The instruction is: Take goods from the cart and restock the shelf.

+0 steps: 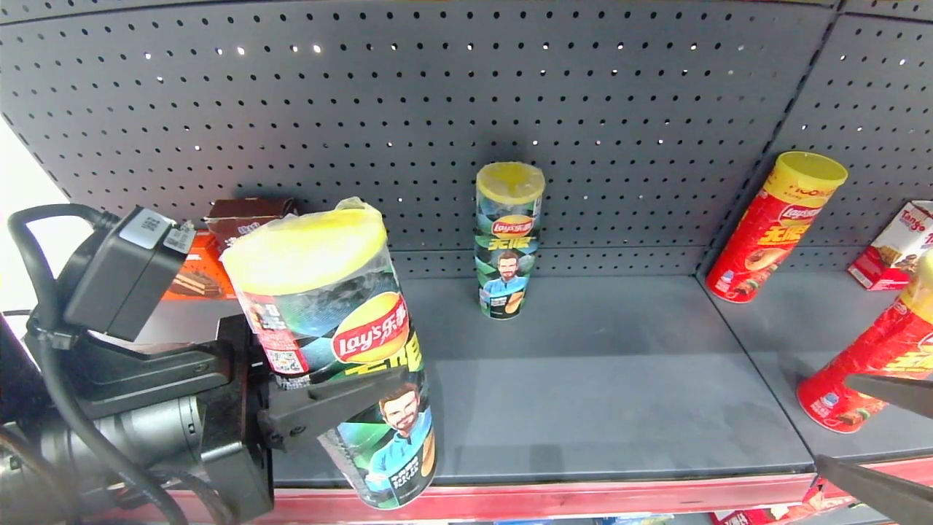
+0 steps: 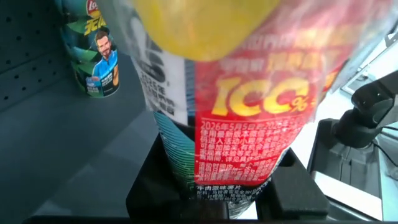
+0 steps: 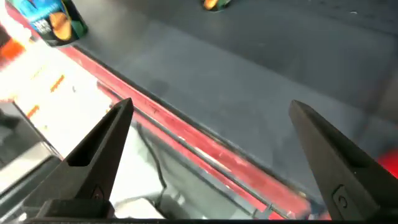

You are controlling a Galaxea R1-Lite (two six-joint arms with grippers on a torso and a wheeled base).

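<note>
My left gripper [image 1: 342, 401] is shut on a green chips can [image 1: 342, 306] with a yellow lid, holding it upright and slightly tilted over the front left of the dark shelf board [image 1: 605, 386]. Up close in the left wrist view, the held can [image 2: 249, 124] sits between the fingers of the left gripper [image 2: 230, 193]. A second green can [image 1: 509, 240] stands upright at the back middle of the shelf, and is also seen behind the held one [image 2: 96, 56]. My right gripper [image 1: 875, 437] hangs open and empty by the shelf's front right edge [image 3: 211, 137].
Two red chips cans [image 1: 776, 226] [image 1: 867, 364] stand in the shelf section to the right, beside a red-and-white box [image 1: 893, 248]. Brown and orange snack boxes [image 1: 240, 219] stand at the back left. A red price strip [image 1: 583, 499] runs along the front edge, and a perforated panel backs the shelf.
</note>
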